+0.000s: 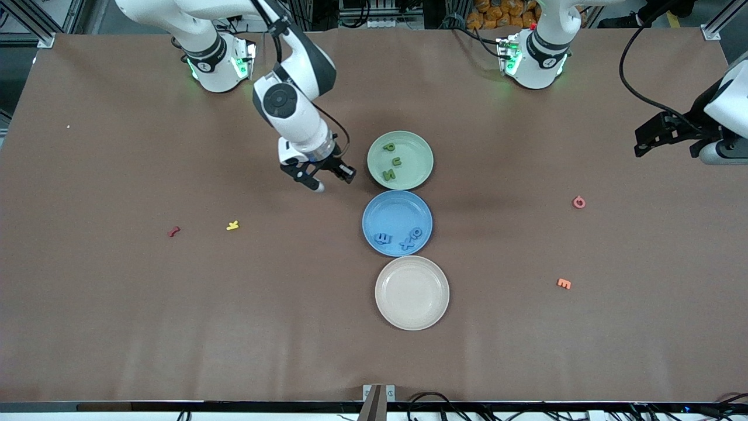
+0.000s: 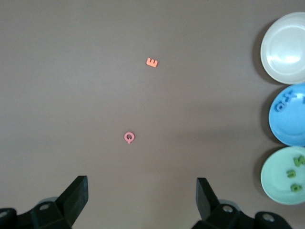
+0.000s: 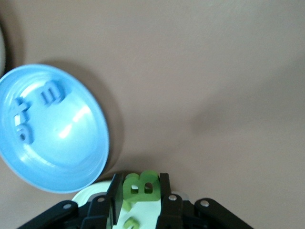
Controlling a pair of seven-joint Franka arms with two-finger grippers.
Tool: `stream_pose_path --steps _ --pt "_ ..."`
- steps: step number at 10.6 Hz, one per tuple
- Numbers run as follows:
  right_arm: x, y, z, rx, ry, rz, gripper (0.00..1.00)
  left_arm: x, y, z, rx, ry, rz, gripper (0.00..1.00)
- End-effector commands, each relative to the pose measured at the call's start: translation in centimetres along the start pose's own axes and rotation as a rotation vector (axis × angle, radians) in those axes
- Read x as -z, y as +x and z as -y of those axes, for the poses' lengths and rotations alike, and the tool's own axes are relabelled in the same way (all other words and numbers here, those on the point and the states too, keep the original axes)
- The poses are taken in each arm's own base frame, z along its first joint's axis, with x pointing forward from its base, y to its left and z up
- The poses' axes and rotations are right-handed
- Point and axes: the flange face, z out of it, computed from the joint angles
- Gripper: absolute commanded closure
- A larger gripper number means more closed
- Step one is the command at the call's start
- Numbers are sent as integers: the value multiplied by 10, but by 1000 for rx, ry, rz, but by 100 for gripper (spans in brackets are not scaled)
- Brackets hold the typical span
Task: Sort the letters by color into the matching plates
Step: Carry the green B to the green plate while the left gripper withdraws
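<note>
Between the pads of the right tool point(image 3: 139, 200) a green foam letter point(image 3: 139, 185), shaped like a B, was seen pinched in the right wrist view; in the front view that letter was hidden and only the right tool point(image 1: 318, 175) itself was seen, held over the table point(image 1: 117, 304) just beside the green plate point(image 1: 422, 153), toward the right arm's end. Three green letters point(image 1: 392, 162) were shown lying in the pale mint plate by the front view, while only two of them and a part of the plate were caught in the right wrist view. Three blue letters point(image 1: 399, 236) were found in the blue plate point(image 1: 397, 204), which sat touching the green plate and nearer to the front camera; its glossy inner surface was brought out by the right wrist view. A beige-white plate point(image 1: 412, 292) was placed nearer still. The left tool point(image 2: 143, 200), with its black fingers spread wide, was held waiting over the left arm's end of the table, and a pink Q point(image 2: 129, 138) and an orange E point(image 2: 152, 62) were shown below it. A yellow K point(image 1: 232, 225) and a red piece point(image 1: 173, 231) were seen only in the front view, flat on the matte brown table.
</note>
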Motion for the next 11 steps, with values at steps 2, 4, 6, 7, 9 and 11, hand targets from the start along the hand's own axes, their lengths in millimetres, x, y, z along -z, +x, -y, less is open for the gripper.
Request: stream_pose_path --steps 2,4,6,7,9,11 --pt "-11 -54 43 -72 30 27 100 10 -12 7 -19 -43 7 0" --pt "-24 -81 46 -72 17 39 100 18 -12 9 -12 -37 -8 0" --pt "-35 -98 54 -93 9 31 100 22 -15 12 -3 -36 -17 0" --pt "-44 -104 57 -100 0 17 100 22 -15 13 -3 -36 -17 0" --pt "-60 -119 69 -117 -1 -29 100 23 -16 15 1 -37 -19 0" --pt "-77 -129 73 -105 -11 -47 100 23 -15 13 -5 -49 -19 0"
